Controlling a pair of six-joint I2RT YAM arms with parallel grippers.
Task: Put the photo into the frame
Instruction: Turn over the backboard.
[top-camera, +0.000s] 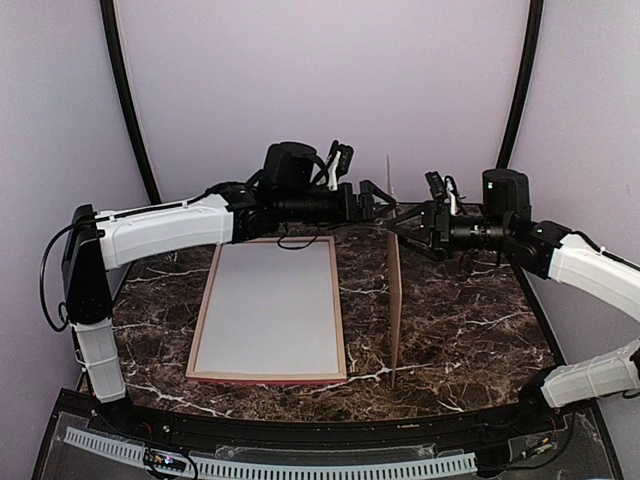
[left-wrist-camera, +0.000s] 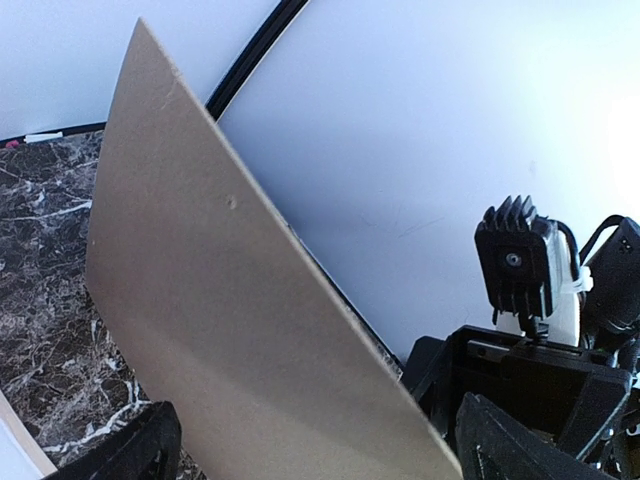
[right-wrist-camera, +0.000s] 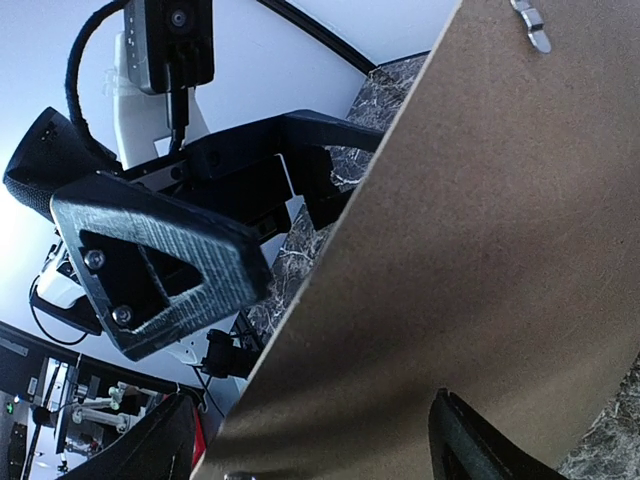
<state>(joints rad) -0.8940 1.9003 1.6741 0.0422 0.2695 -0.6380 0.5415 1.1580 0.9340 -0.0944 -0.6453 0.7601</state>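
Note:
The frame (top-camera: 204, 318) lies flat on the marble table, left of centre, pale wood rim up and a pink edge along its near side. Inside it lies the photo (top-camera: 270, 308), plain white side up. To its right a brown cardboard backing board (top-camera: 394, 300) stands upright on its long edge. Both grippers meet at the board's far top end. My left gripper (top-camera: 383, 203) is open, and in the left wrist view (left-wrist-camera: 325, 445) the board (left-wrist-camera: 220, 300) passes between its spread fingers. My right gripper (top-camera: 402, 226) is open too, with the board (right-wrist-camera: 480, 250) slanting between its fingers (right-wrist-camera: 310, 445).
Pale walls and two curved black posts (top-camera: 128, 110) close the back. A black rail with a white perforated strip (top-camera: 300, 466) runs along the near edge. A metal hanger clip (right-wrist-camera: 530, 25) sits on the board. The left gripper's finger (right-wrist-camera: 160, 250) shows close by in the right wrist view.

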